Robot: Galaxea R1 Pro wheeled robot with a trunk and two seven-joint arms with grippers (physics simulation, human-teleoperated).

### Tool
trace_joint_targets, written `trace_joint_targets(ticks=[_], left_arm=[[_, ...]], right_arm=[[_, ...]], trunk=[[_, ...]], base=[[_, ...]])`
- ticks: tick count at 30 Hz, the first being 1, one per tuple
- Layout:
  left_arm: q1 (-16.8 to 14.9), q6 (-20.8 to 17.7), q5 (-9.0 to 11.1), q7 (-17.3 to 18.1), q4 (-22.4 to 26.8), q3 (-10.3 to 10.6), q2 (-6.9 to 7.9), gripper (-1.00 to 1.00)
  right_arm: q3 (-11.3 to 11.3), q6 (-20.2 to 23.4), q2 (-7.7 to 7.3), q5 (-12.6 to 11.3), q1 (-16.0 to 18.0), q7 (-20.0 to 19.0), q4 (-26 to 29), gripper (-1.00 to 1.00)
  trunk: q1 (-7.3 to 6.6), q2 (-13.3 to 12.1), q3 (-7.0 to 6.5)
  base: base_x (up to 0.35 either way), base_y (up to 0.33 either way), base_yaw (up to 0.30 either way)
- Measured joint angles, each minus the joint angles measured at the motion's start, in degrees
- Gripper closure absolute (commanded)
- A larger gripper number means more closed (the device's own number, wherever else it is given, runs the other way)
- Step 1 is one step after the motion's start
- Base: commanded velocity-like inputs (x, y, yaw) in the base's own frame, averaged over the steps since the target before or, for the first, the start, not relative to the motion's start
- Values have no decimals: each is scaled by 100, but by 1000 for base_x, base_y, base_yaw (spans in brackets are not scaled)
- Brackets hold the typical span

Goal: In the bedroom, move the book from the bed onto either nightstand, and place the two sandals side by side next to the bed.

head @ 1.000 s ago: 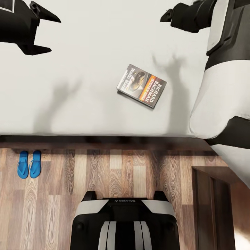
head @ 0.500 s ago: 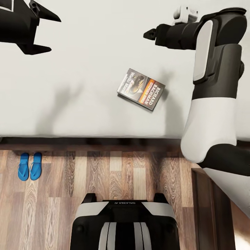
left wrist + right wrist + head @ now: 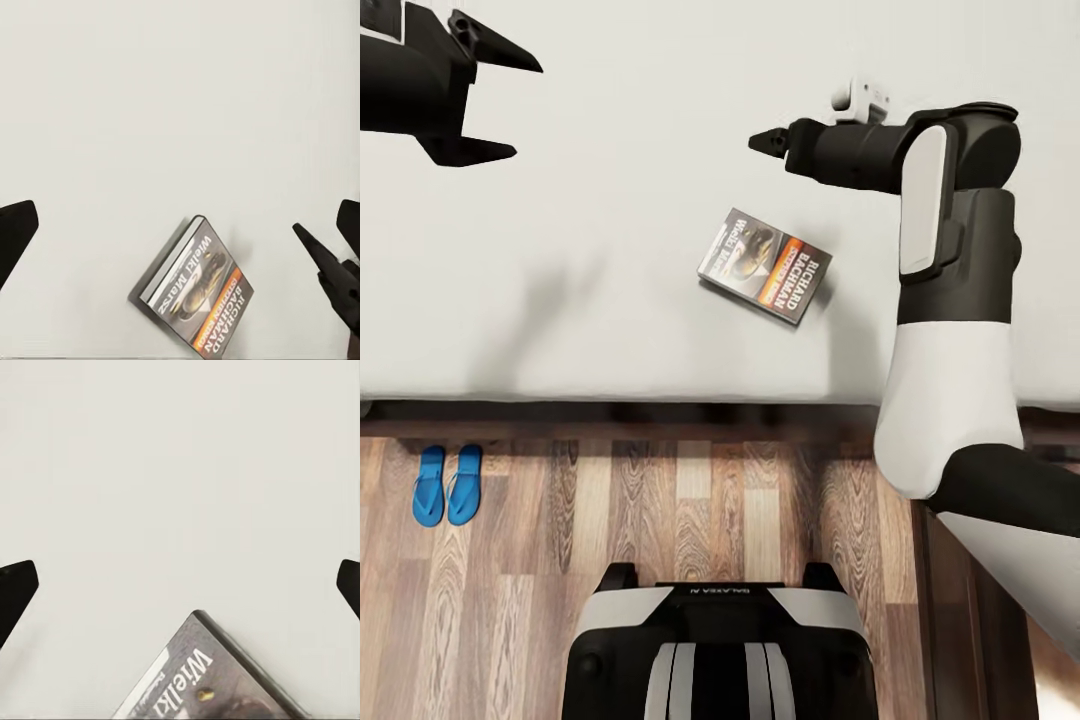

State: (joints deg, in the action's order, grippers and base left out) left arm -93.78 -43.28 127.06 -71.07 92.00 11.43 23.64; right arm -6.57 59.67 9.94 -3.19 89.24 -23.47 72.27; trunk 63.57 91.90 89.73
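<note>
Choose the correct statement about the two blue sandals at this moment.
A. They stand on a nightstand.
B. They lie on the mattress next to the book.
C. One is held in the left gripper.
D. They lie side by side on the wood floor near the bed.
D: the head view shows the sandals together on the wood floor, just below the edge of the bed.

One book lies on the one bed, near the picture's centre in the head view. Two blue sandals sit side by side on the wood floor at about eight o'clock. Two grippers show: the left gripper at ten o'clock, the right gripper at about one o'clock.
</note>
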Motion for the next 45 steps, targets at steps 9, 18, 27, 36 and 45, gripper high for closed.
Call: trace_joint_targets(ticks=[9, 18, 27, 36, 45], left_arm=[[210, -10, 185, 2, 17, 0, 131, -100], [274, -154, 205, 29, 19, 6, 256, -100], [309, -175, 205, 33, 19, 6, 268, -100], [347, -183, 205, 33, 19, 10, 269, -100], [370, -207, 205, 38, 19, 21, 269, -100]], right_arm=[[-31, -11, -49, -297, -551, -937, 183, -100], [-67, -10, -333, -504, -884, -1310, 190, -100], [-74, -201, -596, -543, -913, -1285, 174, -100], [-74, -556, -635, -540, -1008, -1259, -112, -100], [-71, -1503, -634, -552, -1033, -1246, -1187, -100]], trunk=[[0, 0, -83], [0, 0, -166], [0, 0, -249], [0, 0, -332], [0, 0, -415]], base=[[0, 0, 0], [0, 0, 0], [0, 0, 0], [0, 0, 3], [0, 0, 52]])
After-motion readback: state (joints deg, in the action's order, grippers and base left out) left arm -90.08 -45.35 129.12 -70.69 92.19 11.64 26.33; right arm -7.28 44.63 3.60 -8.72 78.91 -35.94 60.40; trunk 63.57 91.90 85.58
